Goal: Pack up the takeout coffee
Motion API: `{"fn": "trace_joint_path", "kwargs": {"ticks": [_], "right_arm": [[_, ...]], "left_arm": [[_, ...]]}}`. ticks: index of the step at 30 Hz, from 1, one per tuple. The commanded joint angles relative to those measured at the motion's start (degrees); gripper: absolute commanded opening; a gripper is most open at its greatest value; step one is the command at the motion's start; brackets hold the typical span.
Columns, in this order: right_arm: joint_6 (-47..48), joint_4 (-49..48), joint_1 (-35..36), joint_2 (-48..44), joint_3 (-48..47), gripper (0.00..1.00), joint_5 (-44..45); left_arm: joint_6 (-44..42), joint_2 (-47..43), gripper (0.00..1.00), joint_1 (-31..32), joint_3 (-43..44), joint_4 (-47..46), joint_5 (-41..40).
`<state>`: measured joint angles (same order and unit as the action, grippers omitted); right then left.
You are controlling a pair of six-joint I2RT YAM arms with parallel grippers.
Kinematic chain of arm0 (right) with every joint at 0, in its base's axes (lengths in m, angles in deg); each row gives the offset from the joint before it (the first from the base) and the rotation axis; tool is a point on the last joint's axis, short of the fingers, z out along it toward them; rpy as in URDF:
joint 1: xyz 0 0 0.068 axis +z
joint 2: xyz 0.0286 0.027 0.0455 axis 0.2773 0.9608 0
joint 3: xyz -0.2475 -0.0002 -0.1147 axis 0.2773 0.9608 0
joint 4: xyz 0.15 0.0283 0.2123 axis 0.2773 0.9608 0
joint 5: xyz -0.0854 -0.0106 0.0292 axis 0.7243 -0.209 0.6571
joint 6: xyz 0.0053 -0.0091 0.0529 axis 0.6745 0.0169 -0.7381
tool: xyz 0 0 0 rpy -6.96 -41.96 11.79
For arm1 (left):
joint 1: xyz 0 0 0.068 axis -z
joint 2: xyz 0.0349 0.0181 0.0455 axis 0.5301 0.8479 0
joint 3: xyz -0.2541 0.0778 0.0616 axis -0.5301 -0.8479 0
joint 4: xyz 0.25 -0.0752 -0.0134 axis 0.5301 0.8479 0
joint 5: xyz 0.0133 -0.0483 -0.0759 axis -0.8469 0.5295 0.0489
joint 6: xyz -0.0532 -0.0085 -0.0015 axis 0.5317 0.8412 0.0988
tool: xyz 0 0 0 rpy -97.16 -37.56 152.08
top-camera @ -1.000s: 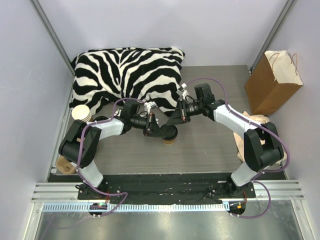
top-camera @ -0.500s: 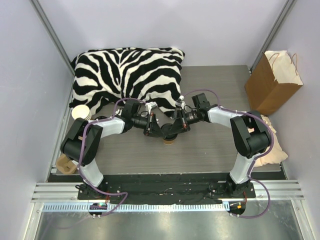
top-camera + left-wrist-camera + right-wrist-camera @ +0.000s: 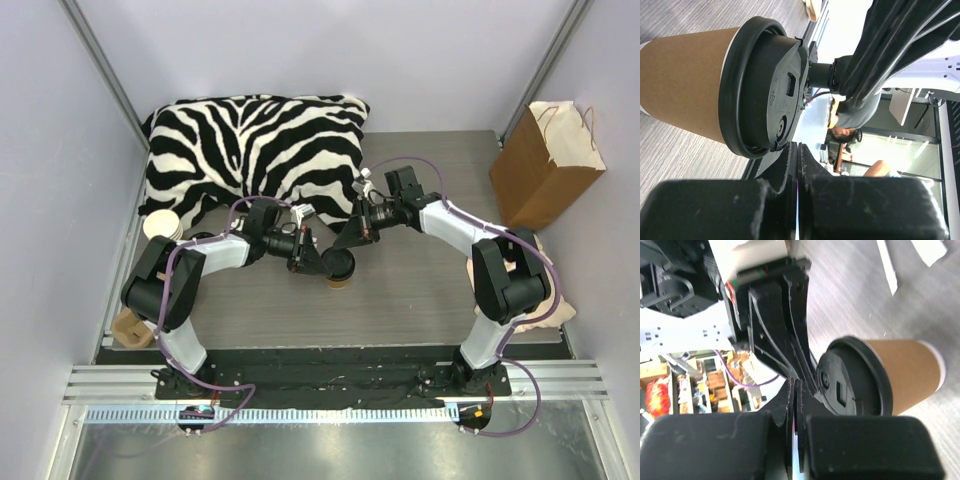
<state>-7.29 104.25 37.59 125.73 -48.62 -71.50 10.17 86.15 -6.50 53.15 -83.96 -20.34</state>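
Takeout coffee (image 3: 340, 270): small kraft paper cup with its black lid (image 3: 767, 90) seated and the sip slot visible. It stands upright on the table (image 3: 420, 290).

It's right at the tip of your left gripper (image 3: 322, 262) and just ahead of and below your right gripper (image 3: 348, 240). The two grippers come at it from opposite sides.

Zebra pillow (image 3: 255, 150) lies directly behind both grippers, with its front edge near the right wrist. Brown paper bag (image 3: 545, 165) stands upright well out past the right gripper. Stack of lidless cups (image 3: 160, 225) is well out past the left gripper.

Left gripper: fingers (image 3: 850, 210) are pressed together with nothing between them. The tips are at the lid rim; can't tell if they touch it.

Right gripper: fingers (image 3: 865, 450) are also pressed together and empty, with the tips just beside the lid top.
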Motion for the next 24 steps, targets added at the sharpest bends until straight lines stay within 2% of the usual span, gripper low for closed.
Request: {"fn": "trace_joint_path", "kwargs": {"ticks": [1, 12, 17, 24], "right_arm": [[-0.4, 0.1, 0.0, 0.6, -1.4, 0.01, 3.1], [0.3, 0.0, 0.4, 9.5, 2.3, 0.01, 9.2], [1.3, 1.6, 0.4, 7.7, 3.0, 0.01, 8.7], [0.9, 1.5, 0.7, 1.9, -2.0, 0.01, 2.7]], "left_arm": [[-3.1, 0.9, 0.0, -0.5, 0.1, 3.4, -6.9], [-3.5, 2.1, 0.0, -0.5, -0.1, 4.0, -7.2], [-4.1, 2.1, 0.0, -0.5, 0.1, 4.9, -7.2], [-1.9, -2.0, 0.0, -0.6, 1.4, 3.1, -4.0]]}}
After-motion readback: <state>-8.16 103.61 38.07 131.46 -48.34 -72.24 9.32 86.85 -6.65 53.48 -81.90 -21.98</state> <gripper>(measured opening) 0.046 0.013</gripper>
